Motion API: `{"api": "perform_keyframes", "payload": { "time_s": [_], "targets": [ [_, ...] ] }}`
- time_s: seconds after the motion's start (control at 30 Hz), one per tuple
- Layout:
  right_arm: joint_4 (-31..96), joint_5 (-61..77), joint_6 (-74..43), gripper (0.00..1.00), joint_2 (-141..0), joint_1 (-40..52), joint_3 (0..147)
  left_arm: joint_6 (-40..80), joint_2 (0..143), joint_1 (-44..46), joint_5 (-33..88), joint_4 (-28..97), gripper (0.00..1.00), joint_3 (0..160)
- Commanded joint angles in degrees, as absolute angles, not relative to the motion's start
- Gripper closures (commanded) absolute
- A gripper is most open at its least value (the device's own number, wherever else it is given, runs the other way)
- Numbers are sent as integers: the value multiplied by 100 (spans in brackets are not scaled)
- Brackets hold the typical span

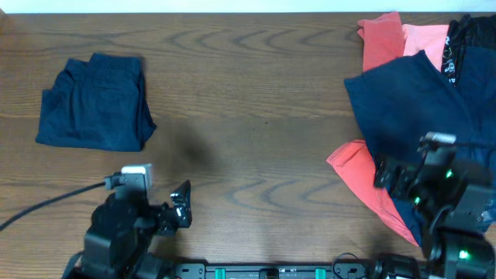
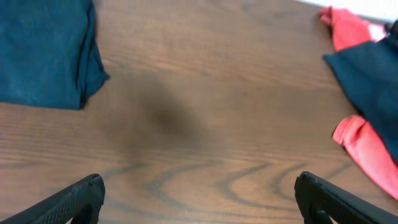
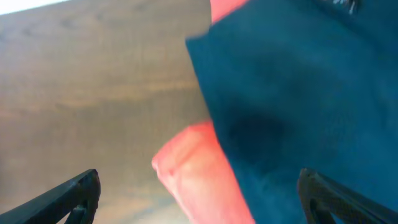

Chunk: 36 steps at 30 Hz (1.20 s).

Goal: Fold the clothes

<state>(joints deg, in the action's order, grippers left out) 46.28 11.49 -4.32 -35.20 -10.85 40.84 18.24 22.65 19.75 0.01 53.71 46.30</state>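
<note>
Black fingertips [image 2: 81, 196] spread wide at the bottom corners of the 2 wrist views show the left gripper [image 2: 199, 190] and right gripper [image 3: 199, 186] released and empty, the left over the wooden table [image 2: 205, 93], the right above a navy cloth [image 3: 298, 93] lying across a coral garment [image 3: 193, 180]. The overhead view shows the unfolded heap [image 1: 411, 101] cut off at the right edge, a black printed garment [image 1: 469, 46] in its upper right corner, and the 1 folded navy garment [image 1: 93, 102] flat at upper left. The left arm [image 1: 116, 232] and right arm [image 1: 457, 209] sit along that frame's bottom edge, the right over the heap.
</note>
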Motion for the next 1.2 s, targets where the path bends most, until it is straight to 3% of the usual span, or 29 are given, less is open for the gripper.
{"api": "perform_keyframes", "payload": {
  "time_s": [0.0, 0.27, 0.8, 0.93, 1.17],
  "targets": [
    [4871, 1094, -484, 1, -3245, -1020, 3787, 1916, 2069, 2012, -113, 5356, 2, 4604],
    [6250, 1094, -486, 1, -3236, -1020, 3658, 1916, 2071, 2012, -113, 5356, 2, 4604],
    [6167, 436, -478, 1, -2296, 373, 3612, 1916, 2071, 2012, -113, 5356, 2, 4604],
    [5352, 462, -130, 1, -1712, 419, 3308, 1916, 2071, 2012, -113, 5356, 2, 4604],
    [2552, 471, -10, 1, -685, 421, 1763, 1916, 2071, 2012, -113, 5356, 2, 4604]
  ]
}}
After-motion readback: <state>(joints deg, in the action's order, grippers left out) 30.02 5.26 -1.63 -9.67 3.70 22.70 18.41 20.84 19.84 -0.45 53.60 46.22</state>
